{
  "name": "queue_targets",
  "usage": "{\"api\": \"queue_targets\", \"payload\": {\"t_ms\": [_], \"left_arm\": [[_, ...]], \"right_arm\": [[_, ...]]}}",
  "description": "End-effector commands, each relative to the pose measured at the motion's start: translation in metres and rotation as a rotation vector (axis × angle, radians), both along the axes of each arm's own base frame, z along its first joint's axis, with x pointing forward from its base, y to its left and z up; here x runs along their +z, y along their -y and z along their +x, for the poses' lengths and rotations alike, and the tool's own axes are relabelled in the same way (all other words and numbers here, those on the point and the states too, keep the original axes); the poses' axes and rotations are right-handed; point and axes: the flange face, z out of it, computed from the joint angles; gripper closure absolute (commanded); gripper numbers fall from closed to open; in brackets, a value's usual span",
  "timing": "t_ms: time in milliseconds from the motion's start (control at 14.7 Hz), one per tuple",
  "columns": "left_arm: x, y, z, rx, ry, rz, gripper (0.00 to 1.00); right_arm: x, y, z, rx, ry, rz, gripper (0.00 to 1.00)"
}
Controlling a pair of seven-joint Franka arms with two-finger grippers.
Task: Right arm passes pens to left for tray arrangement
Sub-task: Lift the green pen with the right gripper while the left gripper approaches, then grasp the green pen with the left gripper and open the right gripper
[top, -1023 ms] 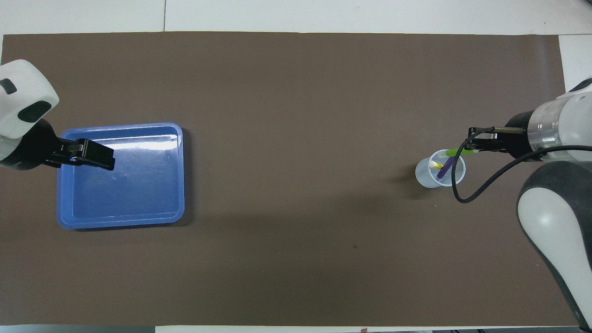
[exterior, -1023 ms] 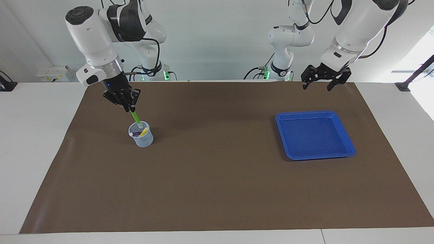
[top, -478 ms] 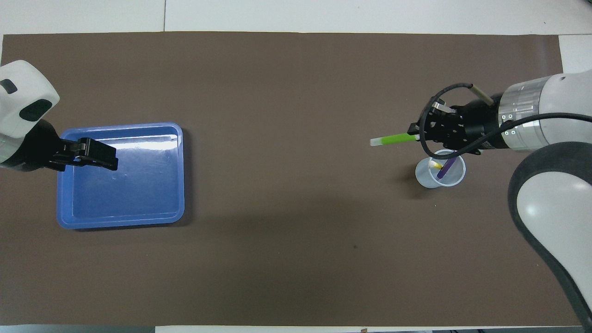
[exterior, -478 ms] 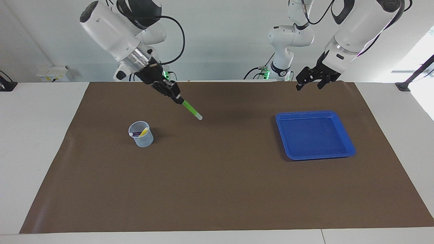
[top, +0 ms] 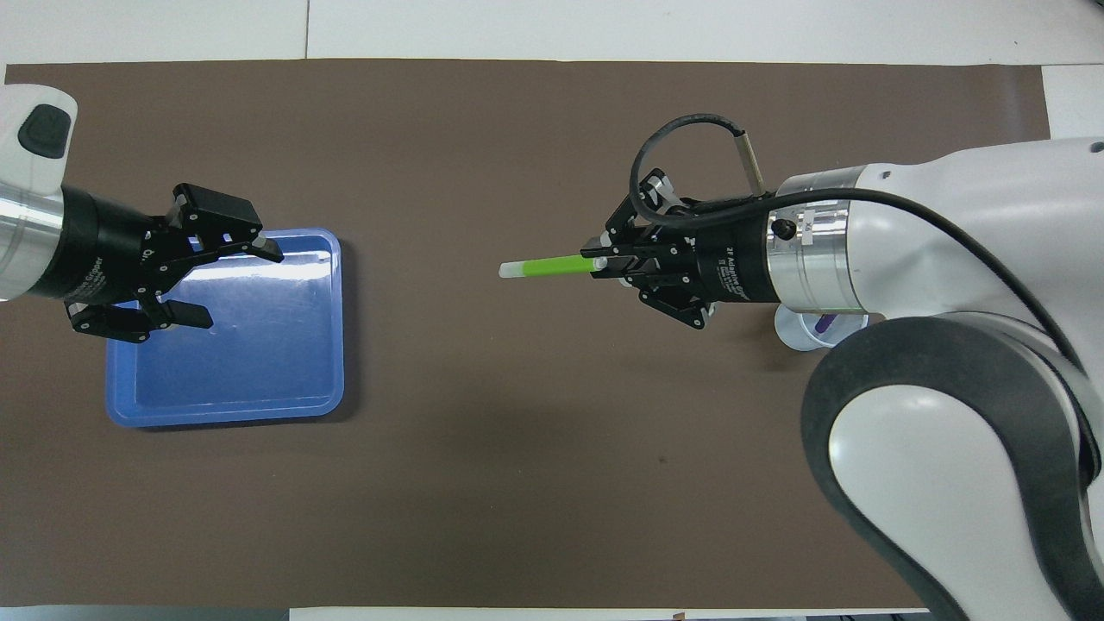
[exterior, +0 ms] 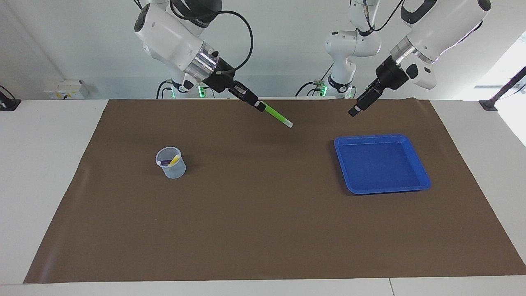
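Observation:
My right gripper (exterior: 259, 106) (top: 600, 263) is shut on one end of the bright green pen (exterior: 277, 116) (top: 552, 266). It holds the pen in the air over the mat's middle, white tip pointing toward the left arm's end. My left gripper (exterior: 354, 111) (top: 240, 285) hangs open in the air by the blue tray (exterior: 380, 164) (top: 250, 366), its fingers turned toward the pen and nothing between them. The tray holds nothing. The yellow pen (exterior: 174, 160) and the purple pen (exterior: 166, 163) (top: 825, 323) stand in a small translucent cup (exterior: 171, 166) (top: 795, 331).
A brown mat (exterior: 263, 230) (top: 517, 483) covers the table between white borders. The cup stands toward the right arm's end, and in the overhead view the right arm hides most of it.
The right gripper has lifted the green pen out of the cup and carried it toward the table's middle, tilting it to a slant, white tip down. The left gripper has turned to face the pen.

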Motion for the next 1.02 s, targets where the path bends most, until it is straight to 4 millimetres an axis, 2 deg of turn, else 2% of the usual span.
{"api": "queue_targets", "payload": {"t_ms": [0,136,273,341,409,546,614,682,751,819,955], "left_arm": [[0.000,0.011,-0.003,0.187,-0.069,-0.071,0.00],[-0.006,0.015,-0.001,0.317,-0.104,-0.129,0.00],[-0.011,0.041,-0.008,0.407,-0.137,-0.166,0.00],[-0.015,0.052,-0.013,0.450,-0.172,-0.170,0.00],[-0.014,0.060,-0.017,0.481,-0.194,-0.174,0.00],[-0.013,0.066,-0.019,0.573,-0.247,-0.183,0.00],[-0.013,0.068,-0.020,0.595,-0.259,-0.185,0.00],[-0.013,0.079,-0.026,0.578,-0.268,-0.179,0.00],[-0.016,0.090,-0.033,0.558,-0.283,-0.168,0.00],[-0.018,0.093,-0.041,0.553,-0.302,-0.157,0.00],[-0.028,0.102,-0.057,0.586,-0.355,-0.133,0.00]], "right_arm": [[0.006,-0.013,-0.001,-0.056,-0.064,0.071,1.00],[0.008,-0.022,-0.004,-0.082,-0.106,0.091,1.00],[0.005,-0.030,-0.003,-0.097,-0.143,0.103,1.00],[0.001,-0.041,-0.003,-0.098,-0.159,0.107,1.00],[-0.004,-0.050,0.000,-0.106,-0.165,0.108,1.00],[-0.006,-0.055,0.000,-0.111,-0.166,0.109,1.00],[-0.005,-0.055,0.000,-0.111,-0.164,0.110,1.00],[-0.005,-0.056,-0.001,-0.111,-0.166,0.110,1.00],[-0.005,-0.057,-0.002,-0.108,-0.166,0.110,1.00],[-0.005,-0.066,-0.007,-0.092,-0.167,0.108,1.00],[-0.006,-0.069,-0.008,-0.089,-0.172,0.107,1.00]]}}
